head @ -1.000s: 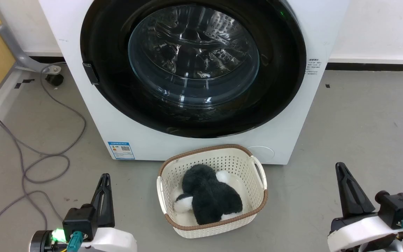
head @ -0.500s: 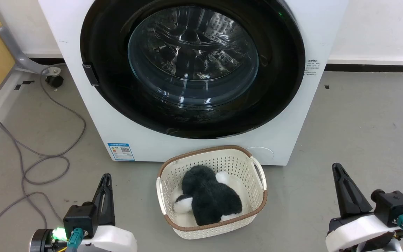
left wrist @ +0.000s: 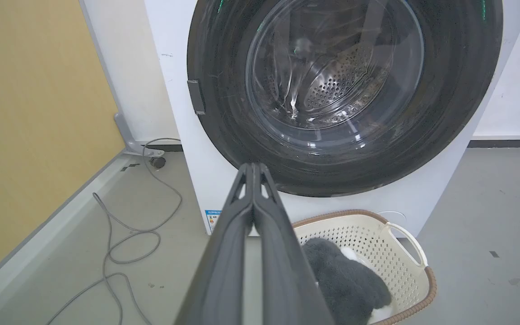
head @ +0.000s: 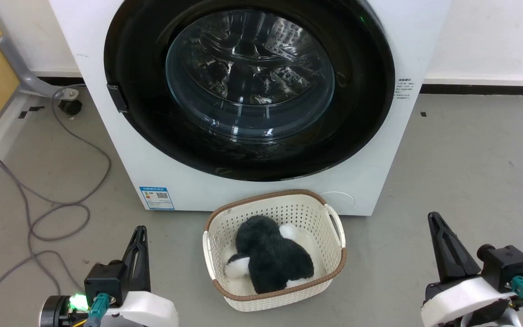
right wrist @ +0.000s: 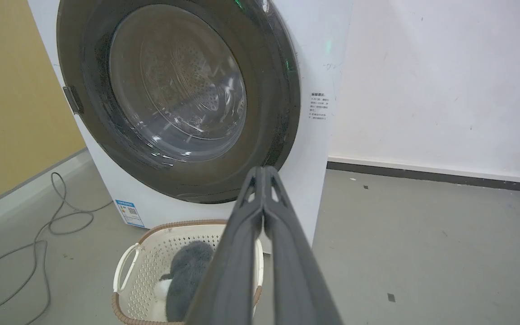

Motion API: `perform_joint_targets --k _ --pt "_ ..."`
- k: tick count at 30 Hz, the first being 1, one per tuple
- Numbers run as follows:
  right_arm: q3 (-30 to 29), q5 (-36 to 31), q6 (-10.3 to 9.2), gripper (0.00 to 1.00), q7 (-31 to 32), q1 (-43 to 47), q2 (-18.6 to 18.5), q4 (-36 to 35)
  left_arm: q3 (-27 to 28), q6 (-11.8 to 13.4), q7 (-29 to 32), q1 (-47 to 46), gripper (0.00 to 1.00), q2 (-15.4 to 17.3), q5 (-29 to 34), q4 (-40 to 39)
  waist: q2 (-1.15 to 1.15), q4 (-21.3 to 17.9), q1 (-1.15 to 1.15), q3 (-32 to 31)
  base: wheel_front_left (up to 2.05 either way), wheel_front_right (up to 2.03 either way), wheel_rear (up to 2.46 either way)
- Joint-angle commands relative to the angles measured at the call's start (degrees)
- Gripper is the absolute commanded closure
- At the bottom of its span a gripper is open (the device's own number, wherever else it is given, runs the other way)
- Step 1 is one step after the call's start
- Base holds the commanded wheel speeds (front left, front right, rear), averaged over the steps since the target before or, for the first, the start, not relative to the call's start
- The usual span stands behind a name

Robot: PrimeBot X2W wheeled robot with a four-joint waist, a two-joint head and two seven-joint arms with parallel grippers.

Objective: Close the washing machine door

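Note:
The white washing machine (head: 152, 150) stands ahead of me. Its round glossy black door (head: 361, 109) with the clear glass bowl window (head: 250, 75) lies flush against the front, and the steel drum shows through the glass. The door (left wrist: 449, 108) also appears in the left wrist view and the door (right wrist: 278, 113) in the right wrist view. My left gripper (head: 140, 229) is low at the left, shut and empty, well short of the machine. My right gripper (head: 433, 215) is low at the right, shut and empty too.
A cream perforated basket (head: 334, 218) with a dark and white plush toy (head: 270, 254) sits on the floor right before the machine. A grey cable (head: 52, 204) loops over the floor at the left, beside a yellow wall (left wrist: 25, 126).
The whole head view has shifted slightly, so the camera moved. Both grippers sit at about the same height in the picture. The door looks the same.

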Motion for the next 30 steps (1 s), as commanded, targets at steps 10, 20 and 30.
perform_joint_targets --k 10,20,30 --pt "0.42 -1.36 -0.04 1.0 1.43 0.78 0.23 -0.84 0.36 -0.83 1.35 -0.89 1.0 -0.02 0.29 -0.43 0.0 -0.07 0.0 -0.17 0.0 0.0 0.0" --pt "0.7 -2.09 -0.04 1.0 2.61 0.87 0.25 -1.23 0.48 -1.38 2.53 -1.04 1.0 -0.03 0.38 -0.59 0.0 -0.14 0.0 -0.34 0.0 0.0 0.0" --pt "0.97 -2.82 -0.05 1.0 3.79 0.96 0.28 -1.62 0.6 -1.93 3.7 -1.18 1.0 -0.04 0.47 -0.75 0.0 -0.2 0.0 -0.5 0.0 0.0 0.0"
